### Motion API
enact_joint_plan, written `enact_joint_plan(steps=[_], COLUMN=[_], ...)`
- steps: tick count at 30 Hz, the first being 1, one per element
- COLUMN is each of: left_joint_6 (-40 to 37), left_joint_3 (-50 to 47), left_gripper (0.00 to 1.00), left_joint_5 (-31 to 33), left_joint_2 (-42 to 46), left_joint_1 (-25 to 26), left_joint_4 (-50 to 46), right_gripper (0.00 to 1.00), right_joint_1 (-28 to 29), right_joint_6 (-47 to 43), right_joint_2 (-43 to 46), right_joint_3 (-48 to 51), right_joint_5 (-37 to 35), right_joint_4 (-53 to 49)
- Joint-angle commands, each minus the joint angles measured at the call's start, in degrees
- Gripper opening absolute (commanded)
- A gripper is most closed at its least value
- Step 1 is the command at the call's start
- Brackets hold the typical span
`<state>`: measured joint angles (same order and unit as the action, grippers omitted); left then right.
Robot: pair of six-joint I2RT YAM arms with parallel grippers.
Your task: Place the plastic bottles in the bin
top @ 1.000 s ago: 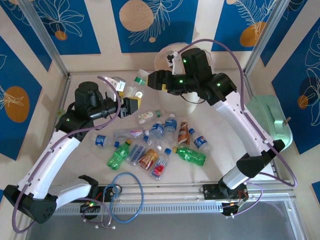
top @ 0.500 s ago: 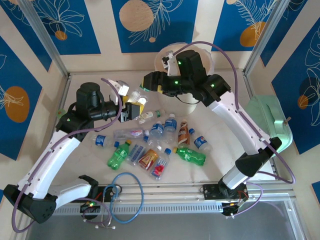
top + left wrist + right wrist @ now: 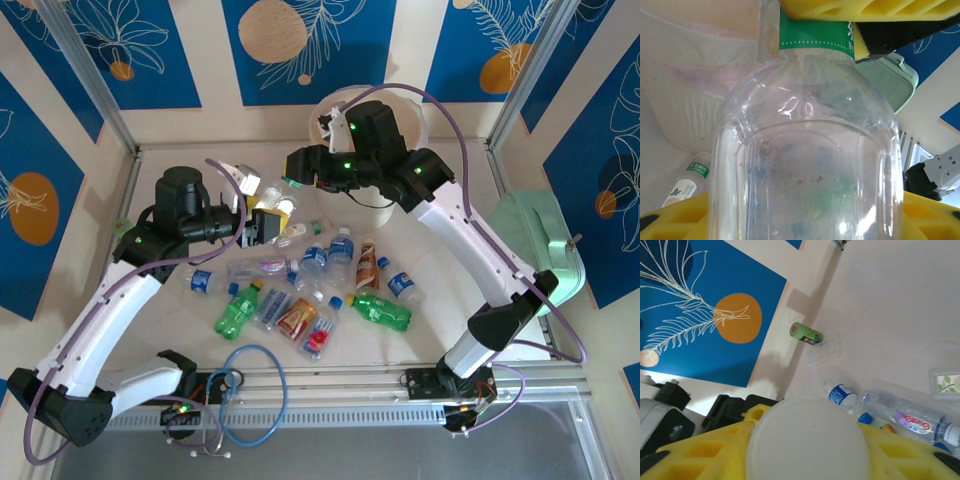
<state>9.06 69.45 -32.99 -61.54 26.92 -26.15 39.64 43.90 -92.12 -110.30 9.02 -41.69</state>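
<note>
Plastic bottle (image 3: pixel 805 150) with green label, tight in left hand (image 3: pixel 800 215) and right hand (image 3: pixel 807 450).

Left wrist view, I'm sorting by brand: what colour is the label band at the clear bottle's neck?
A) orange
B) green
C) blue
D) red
B: the band round the neck of the bottle is green with white print.
</note>
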Motion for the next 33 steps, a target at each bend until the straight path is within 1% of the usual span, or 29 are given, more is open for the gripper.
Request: enact_joint_plan(steps=[1, 2, 3, 5, 7, 9, 10, 12, 13, 14, 15, 18, 21, 25, 29, 31, 33], left_joint_6=[-0.67, -0.22, 0.11, 1.07, 1.4, 1.65, 1.98, 2.89, 3.82, 5.6, 7.34, 13.91, 21.25, 25.32, 27.15, 27.92, 28.58], left_joint_3=[-0.11, -0.31, -0.48, -1.04, -1.03, -0.8, -0.81, -1.28, -1.65, -2.27, -2.82, -4.37, -6.03, -5.81, -4.1, -4.05, -4.41], left_gripper=[0.61, 0.72, 0.78, 0.9, 1.0, 1.0, 1.0, 1.0, 1.0, 1.0, 1.0, 1.0, 1.0, 1.0, 1.0, 1.0, 1.0], left_joint_5=[-1.15, -0.52, -0.09, 0.75, 1.38, 2.66, 4.34, 9.86, 14.33, 18.85, 21.99, 30.48, 38.52, 44.97, 52.55, 54.47, 54.59], left_joint_2=[1.42, 1.38, 1.49, 1.6, 1.6, 1.84, 2.15, 2.92, 3.44, 4.05, 4.58, 5.87, 6.52, 4.85, 2.97, 2.82, 2.92], left_joint_1=[0.59, 0.59, 0.59, 0.59, 0.59, 0.59, 0.59, 0.51, 0.51, 0.51, 0.56, 0.55, 0.51, 0.51, 0.33, -0.14, -1.03], left_joint_4=[1.66, 1.91, 2.3, 3.37, 3.31, 2.42, 1.8, 0.37, -0.26, -0.6, -0.86, -2.73, -6.68, -14.23, -21.47, -23.33, -24.56], right_gripper=[0.44, 0.42, 0.41, 0.38, 0.36, 0.36, 0.36, 0.36, 0.36, 0.36, 0.36, 0.36, 0.36, 0.36, 0.37, 0.37, 0.37], right_joint_1=[0.0, 0.0, -0.08, -0.41, -1.02, -2.32, -3.43, -5.71, -7.34, -8.9, -10.29, -15.75, -20.84, -25.84, -30.0, -30.97, -31.59], right_joint_6=[-1.0, -1.09, -1.18, -1.27, -1.43, -1.62, -1.68, -1.62, -1.71, -1.84, -2.07, -2.5, -2.76, -2.77, -1.45, -1.58, -1.84], right_joint_2=[-0.37, -0.21, -0.08, 0.15, 0.37, 0.94, 1.29, 2.25, 2.72, 3.18, 3.46, 3.7, 3.23, 2.01, -0.66, -2.57, -4.89], right_joint_3=[-1.59, -1.58, -1.67, -1.76, -1.98, -2.2, -2.2, -2.05, -1.89, -1.8, -1.76, -2.07, -2.03, -1.26, -1.79, -3.09, -5.49], right_joint_5=[0.15, 0.08, -0.03, -0.12, -0.2, -1.0, -1.03, -0.97, -0.71, -0.67, -0.65, -0.52, -0.71, -2.3, -1.36, -1.5, -1.89], right_joint_4=[-0.14, -0.19, -0.23, -0.28, -0.53, -1.0, -1.0, -0.6, -0.11, 0.25, 0.75, 1.97, 3.81, 7.11, 10.29, 11.01, 10.57])
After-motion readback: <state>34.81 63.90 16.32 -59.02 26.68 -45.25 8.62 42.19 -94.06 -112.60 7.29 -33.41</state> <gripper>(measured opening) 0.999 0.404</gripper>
